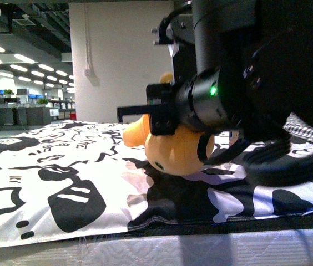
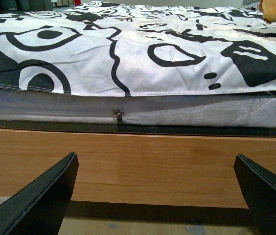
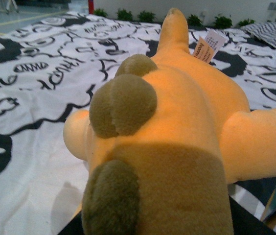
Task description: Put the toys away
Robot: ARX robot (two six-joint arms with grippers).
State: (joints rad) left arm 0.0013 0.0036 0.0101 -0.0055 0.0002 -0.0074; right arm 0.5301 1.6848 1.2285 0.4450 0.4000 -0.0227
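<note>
Your right gripper (image 1: pixel 165 130) is at the orange-yellow plush toy (image 1: pixel 178 155), over the black-and-white patterned bed cover (image 1: pixel 62 166), set back from the bed's near edge and toward its right side. In the right wrist view the plush toy (image 3: pixel 177 122) is filling most of the picture, with brown patches on its body and a paper tag (image 3: pixel 207 46) sticking up near its far end. The toy is sitting right at the jaws, but you cannot tell whether they are actually squeezing it. Your left gripper (image 2: pixel 155 161) is hanging low in front of the bed's near edge with its fingers (image 2: pixel 40 200) spread wide and nothing between them. It is facing the wooden bed frame (image 2: pixel 128 176) and the mattress side (image 2: pixel 177 110), where a small zipper pull (image 2: pixel 118 116) is showing. A striped fabric (image 1: pixel 306 130) is lying at the bed's far right.
</note>
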